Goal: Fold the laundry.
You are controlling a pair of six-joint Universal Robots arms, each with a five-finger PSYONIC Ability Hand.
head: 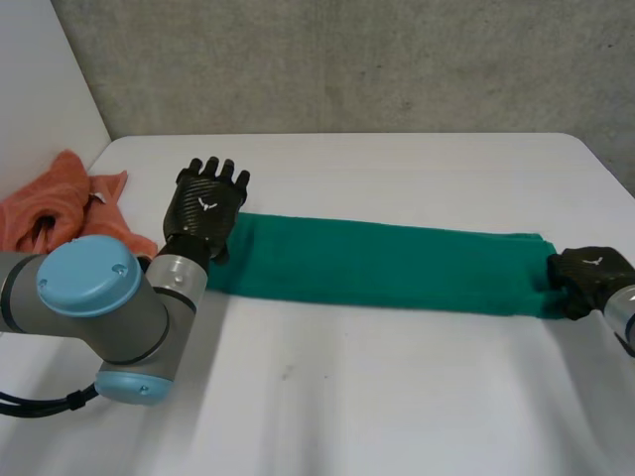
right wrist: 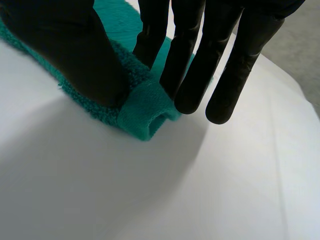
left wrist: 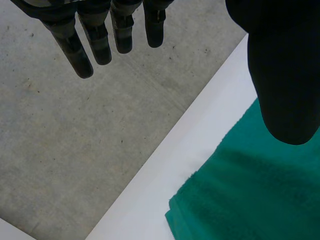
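Note:
A green towel (head: 377,263), folded into a long narrow strip, lies across the white table (head: 397,397). My left hand (head: 205,208) hovers over the strip's left end, fingers straight and spread, open and holding nothing. In the left wrist view its thumb (left wrist: 285,75) hangs above the towel's end (left wrist: 250,200) without touching it. My right hand (head: 590,278) sits at the strip's right end. In the right wrist view its thumb (right wrist: 75,50) and fingers (right wrist: 190,65) pinch the rolled corner of the towel (right wrist: 145,112) between them.
An orange cloth (head: 50,203) lies crumpled at the table's left edge, beside my left arm. A grey wall runs behind the table's far edge. Bare table spreads in front of the towel.

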